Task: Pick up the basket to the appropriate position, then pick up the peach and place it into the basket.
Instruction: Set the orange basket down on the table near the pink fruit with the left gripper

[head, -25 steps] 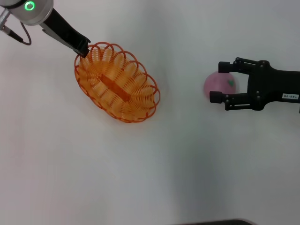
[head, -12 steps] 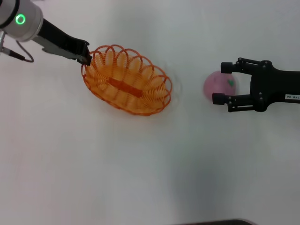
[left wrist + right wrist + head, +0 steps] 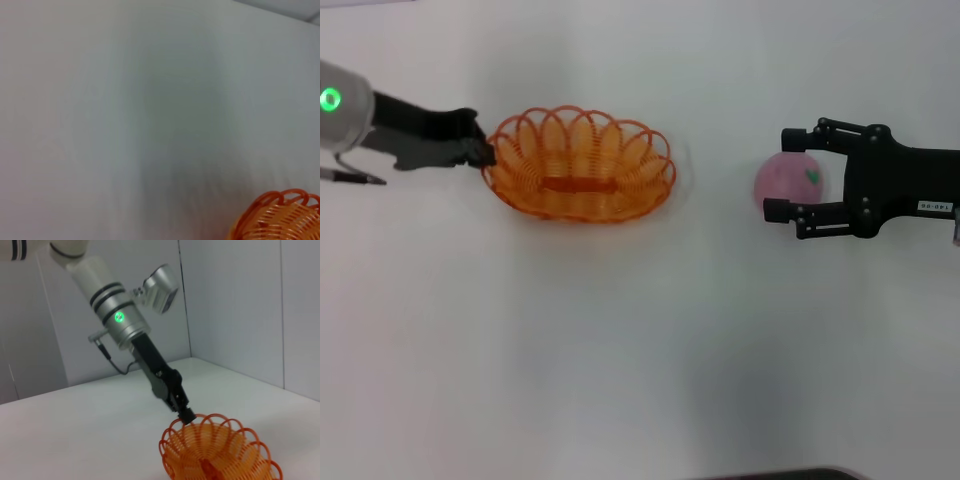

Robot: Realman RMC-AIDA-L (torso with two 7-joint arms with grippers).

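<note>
left end effector (image 3: 480,152) pinches the basket (image 3: 580,165) rim at its far-left end on my desk (image 3: 620,350); right end effector (image 3: 792,173) gapes wide around the peach (image 3: 790,182), well right of the basket.

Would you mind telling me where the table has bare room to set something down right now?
The widest bare stretch of table lies nearer the robot than the basket and peach. A narrower strip lies between them. It is crowded at the basket's left end, where the left gripper grips the rim, and around the peach, flanked by the open right gripper.
</note>
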